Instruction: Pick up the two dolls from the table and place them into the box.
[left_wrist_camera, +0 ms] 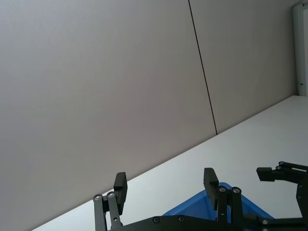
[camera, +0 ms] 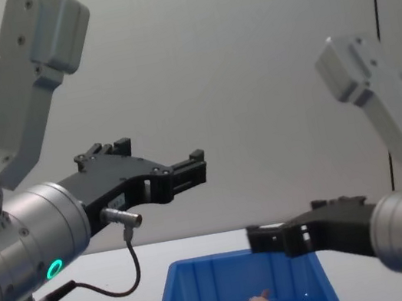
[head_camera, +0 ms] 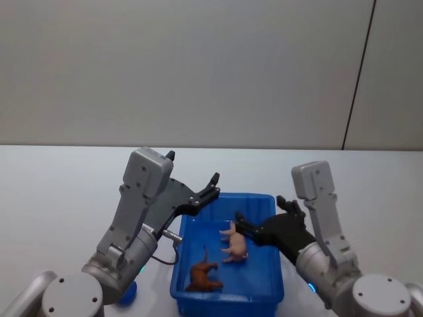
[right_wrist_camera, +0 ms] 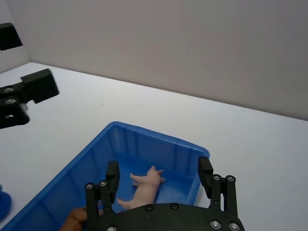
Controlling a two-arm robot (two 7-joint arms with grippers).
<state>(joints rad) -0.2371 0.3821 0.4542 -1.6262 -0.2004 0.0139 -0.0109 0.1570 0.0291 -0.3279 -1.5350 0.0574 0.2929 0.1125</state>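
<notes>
One blue bin (head_camera: 254,196) stands on the white table (head_camera: 59,191), and both dolls lie inside it. The pink pig doll (head_camera: 234,243) is near the middle. The brown animal doll (head_camera: 203,275) (four-legged, kind unclear) lies toward the near left corner, apart from the pig. The right gripper (right_wrist_camera: 159,172) hovers above the pig, its two fingers spread wide, holding nothing. The left gripper (left_wrist_camera: 165,185) hangs over the bin's far left corner, likewise wide open and empty.

Grey boxy arms (camera: 30,64) with teal ring lights (camera: 53,268) carry a black left hand (left_wrist_camera: 165,180) and right hand (right_wrist_camera: 159,167), screws showing
</notes>
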